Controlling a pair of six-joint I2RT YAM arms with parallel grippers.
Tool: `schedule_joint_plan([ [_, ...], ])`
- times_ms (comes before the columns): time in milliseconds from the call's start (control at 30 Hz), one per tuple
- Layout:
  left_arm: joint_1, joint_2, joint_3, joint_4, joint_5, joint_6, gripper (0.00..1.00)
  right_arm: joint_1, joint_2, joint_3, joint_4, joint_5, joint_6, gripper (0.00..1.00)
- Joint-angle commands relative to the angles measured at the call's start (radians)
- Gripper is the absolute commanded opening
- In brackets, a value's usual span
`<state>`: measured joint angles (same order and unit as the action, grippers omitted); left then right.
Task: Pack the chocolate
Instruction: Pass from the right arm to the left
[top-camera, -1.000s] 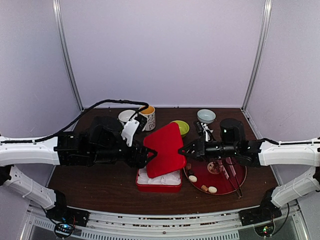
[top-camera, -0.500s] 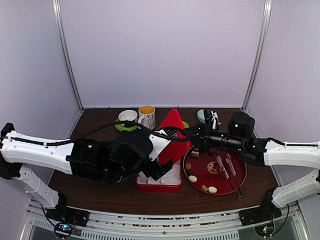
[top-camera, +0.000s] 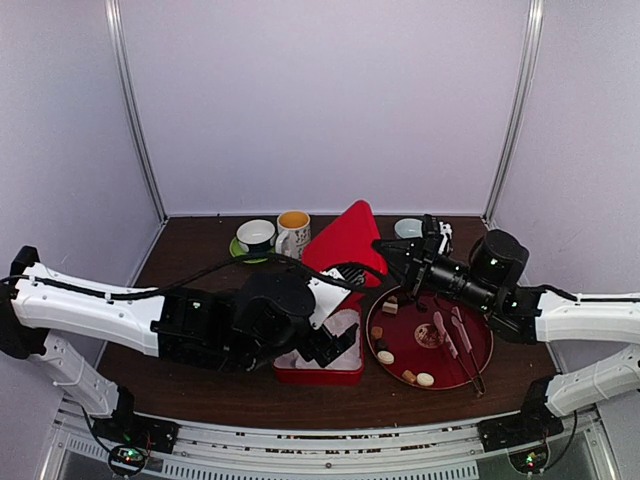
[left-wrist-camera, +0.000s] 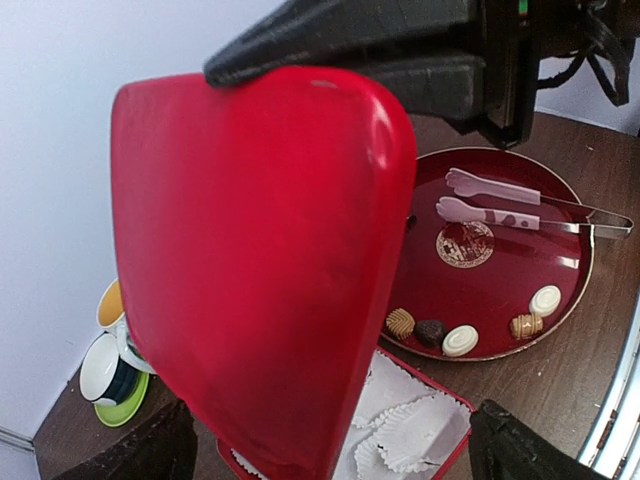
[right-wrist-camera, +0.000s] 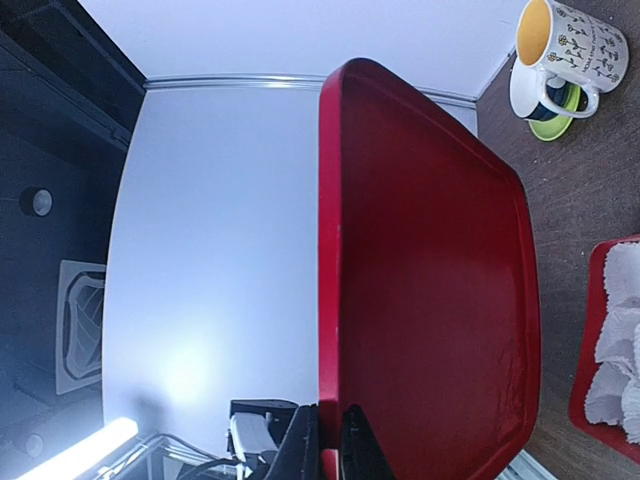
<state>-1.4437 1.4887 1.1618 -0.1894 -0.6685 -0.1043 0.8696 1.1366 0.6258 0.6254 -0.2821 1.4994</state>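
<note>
Fingers of the left gripper (top-camera: 338, 343) stand spread wide with nothing between them, poised over the open red tin (top-camera: 318, 377), whose inside is lined with white crinkled paper cups (left-wrist-camera: 412, 432). The right gripper (top-camera: 383, 247) is clamped on the edge of the red lid (top-camera: 345, 238) and holds it up on end above the far side of the tin, its glossy face turned toward the left wrist camera.

The chocolate (left-wrist-camera: 431, 332) is a handful of tiny pieces: a tan ridged one, a dark brown one, two cream-white ovals and a caramel one, with a square brown piece farther back. All of it lies on the round red plate (top-camera: 447, 366) just beside the tin, on the right of the left gripper and below the right arm. Most pieces sit along the plate's near and left rim, and neither gripper touches them. One pair of pink-tipped metal tongs lies on the same plate, apart from the sweets.

Beyond the lid, at the back of the table, stand a patterned mug (top-camera: 294, 232) and a cup (top-camera: 256, 235) on a green saucer.
</note>
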Motion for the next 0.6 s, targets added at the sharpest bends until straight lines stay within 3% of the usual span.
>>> schedule_joint_plan([
  [0,0.000,0.047,0.015,0.070,0.000,0.022,0.98,0.050,-0.040,0.017,0.072,0.125,0.058,0.00],
  [67,0.000,0.085,0.054,0.044,-0.054,0.035,0.97,0.068,-0.034,0.010,0.100,0.153,0.084,0.00],
  [200,0.000,0.185,0.213,-0.127,-0.301,-0.029,0.88,0.089,-0.019,-0.022,0.204,0.198,0.139,0.00],
  [367,-0.001,0.205,0.254,-0.131,-0.414,-0.035,0.77,0.105,-0.022,-0.024,0.170,0.220,0.151,0.00],
  [467,0.000,0.205,0.257,-0.130,-0.466,-0.038,0.64,0.108,-0.024,-0.026,0.166,0.226,0.159,0.00],
  [567,0.000,0.205,0.259,-0.133,-0.492,-0.035,0.45,0.109,-0.028,-0.031,0.151,0.236,0.154,0.00],
])
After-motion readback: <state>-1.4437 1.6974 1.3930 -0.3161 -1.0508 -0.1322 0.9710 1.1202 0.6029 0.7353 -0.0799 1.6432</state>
